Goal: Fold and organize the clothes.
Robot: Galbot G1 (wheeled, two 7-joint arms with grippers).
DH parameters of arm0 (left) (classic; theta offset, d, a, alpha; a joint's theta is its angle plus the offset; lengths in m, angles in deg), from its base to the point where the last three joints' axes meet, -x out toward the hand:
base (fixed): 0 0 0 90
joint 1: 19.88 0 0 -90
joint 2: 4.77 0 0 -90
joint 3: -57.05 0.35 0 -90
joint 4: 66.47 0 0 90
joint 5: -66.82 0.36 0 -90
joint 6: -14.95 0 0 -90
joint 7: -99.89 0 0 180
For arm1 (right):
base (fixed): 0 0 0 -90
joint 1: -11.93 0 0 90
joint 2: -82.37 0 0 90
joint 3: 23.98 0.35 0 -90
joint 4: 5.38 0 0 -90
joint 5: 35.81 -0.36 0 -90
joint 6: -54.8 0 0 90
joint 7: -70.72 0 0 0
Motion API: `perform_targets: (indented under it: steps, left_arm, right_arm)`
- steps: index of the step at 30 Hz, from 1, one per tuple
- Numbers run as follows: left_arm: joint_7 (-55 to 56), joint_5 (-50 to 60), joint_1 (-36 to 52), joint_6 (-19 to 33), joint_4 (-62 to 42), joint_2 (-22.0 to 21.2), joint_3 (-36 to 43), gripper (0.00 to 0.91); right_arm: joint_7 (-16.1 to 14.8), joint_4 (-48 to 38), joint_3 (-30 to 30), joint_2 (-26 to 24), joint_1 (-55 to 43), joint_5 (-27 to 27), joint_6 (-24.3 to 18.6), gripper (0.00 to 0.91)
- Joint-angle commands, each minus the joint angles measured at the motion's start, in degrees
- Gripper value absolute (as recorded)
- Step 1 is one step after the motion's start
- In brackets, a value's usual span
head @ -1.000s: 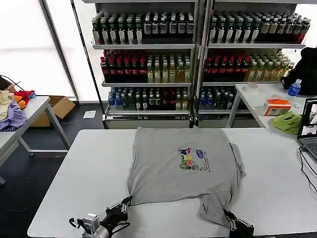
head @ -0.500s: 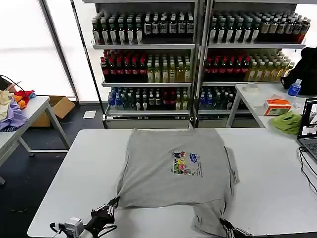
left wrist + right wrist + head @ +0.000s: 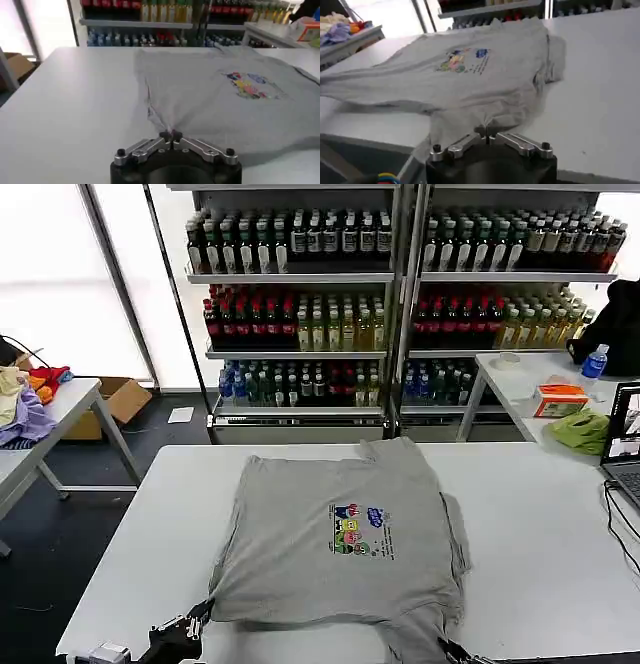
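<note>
A light grey short-sleeved cotton shirt with a small multicoloured chest print [image 3: 340, 534] lies face up across the middle of the white tabletop [image 3: 540, 544], its collar end to the right and its hem end to the left. Each arm holds one near corner. The left gripper [image 3: 170, 135] has its jaws closed on a pinch of the fabric at the robot's left, where creases run up from the grip into the cloth. The right gripper [image 3: 485, 134] is likewise clamped on a bunched fold on the right, and the sleeve there hangs just over the tabletop's edge. Holding two corners at once likely keeps the cloth taut and square, so the shirt can be dragged flat or lifted as one sheet for a fold, rather than crumpling.
</note>
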Motion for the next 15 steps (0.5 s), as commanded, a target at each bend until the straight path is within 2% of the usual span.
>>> perform_targets:
  steps: [1, 9, 15]
  left_arm:
    - [0.82, -2.94, 3.09, -1.08, 1.69, 1.73, -1.26, 0.01]
    - [2.35, -11.49, 14.9, 0.25, -4.77, 9.33, 1.81, 0.01]
    - [2.39, -14.73, 22.74, 0.37, -10.83, 11.61, 4.48, 0.01]
  right_arm:
    - [0.21, 0.53, 0.01, 0.17, -3.06, -3.48, -4.0, 0.0]
    - [7.76, -1.68, -3.26, 2.74, -15.92, -8.92, -5.47, 0.0]
    - [9.23, -5.74, -4.63, 2.75, -23.13, -9.33, -5.59, 0.0]
